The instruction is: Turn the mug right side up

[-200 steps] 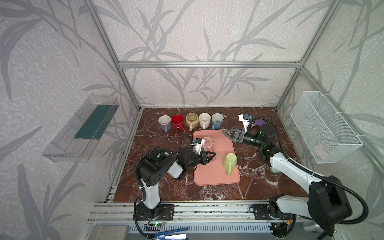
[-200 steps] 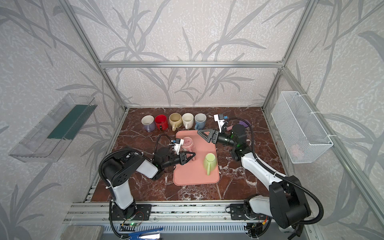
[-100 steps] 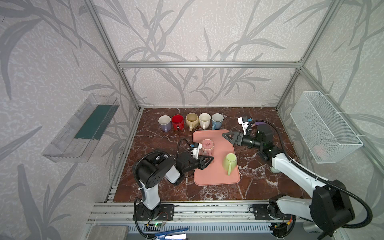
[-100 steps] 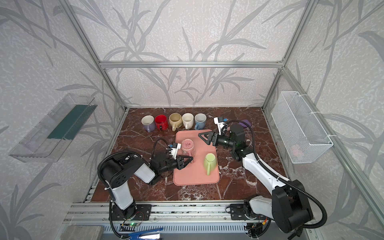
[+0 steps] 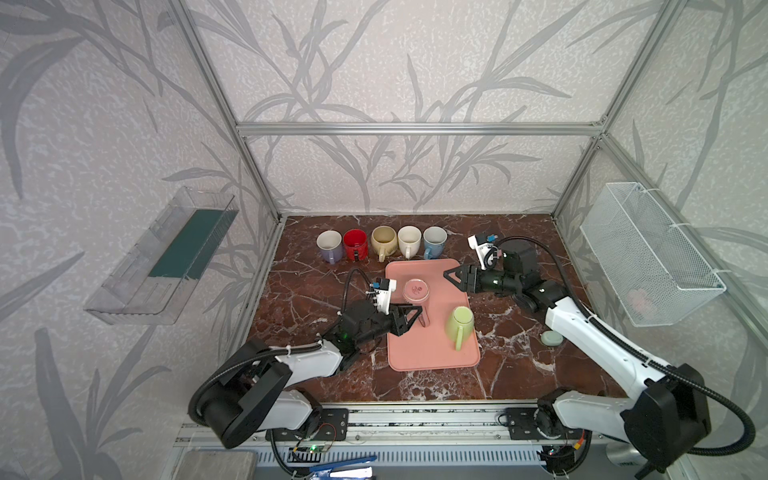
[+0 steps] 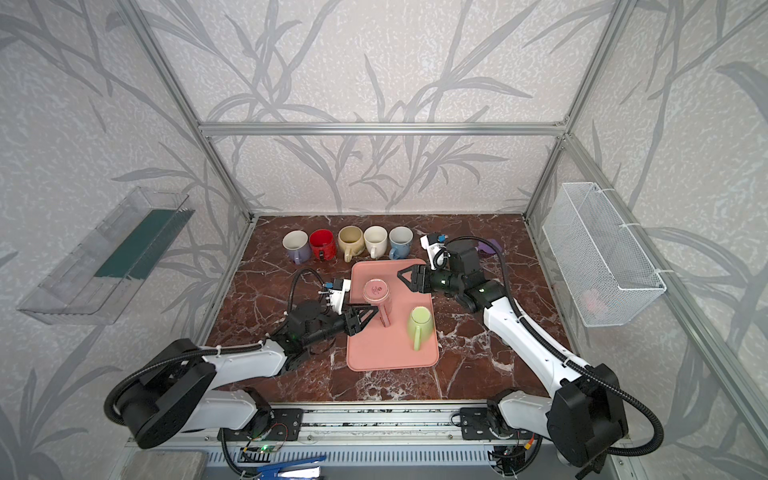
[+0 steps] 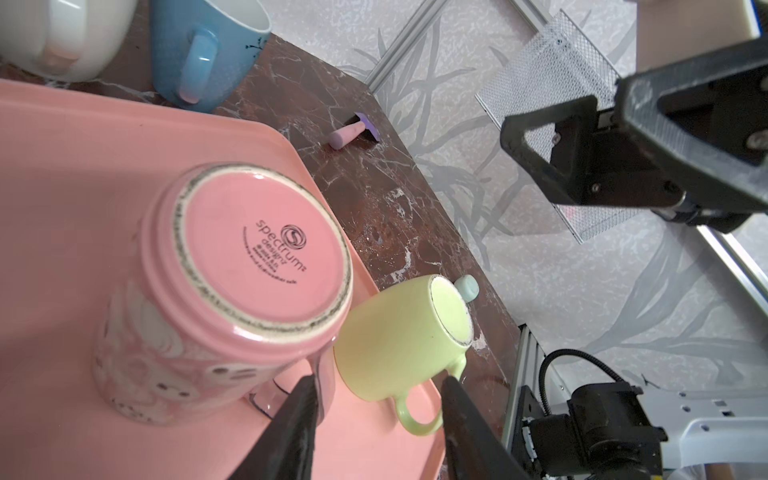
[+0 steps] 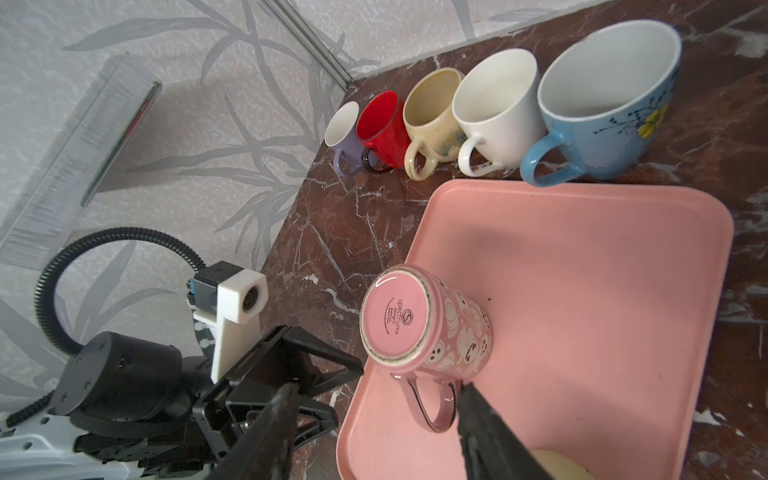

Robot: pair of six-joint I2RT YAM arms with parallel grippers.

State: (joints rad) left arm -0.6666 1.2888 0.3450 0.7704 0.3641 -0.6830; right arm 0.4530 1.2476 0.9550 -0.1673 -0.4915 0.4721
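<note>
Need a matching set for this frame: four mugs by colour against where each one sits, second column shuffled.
Sides as seen in both top views.

1. pink mug
2. blue mug
3. purple mug
4. green mug

A. right end of the back row
B. on the tray, nearer its front edge
C. on the tray, base up, maker's stamp showing
D. left end of the back row

Pairs: 1-C, 2-A, 3-D, 4-B

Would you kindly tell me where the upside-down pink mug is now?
In both top views the pink mug stands base-up on the left half of the pink tray, just beyond the left gripper; the green mug sits to its right.
</note>
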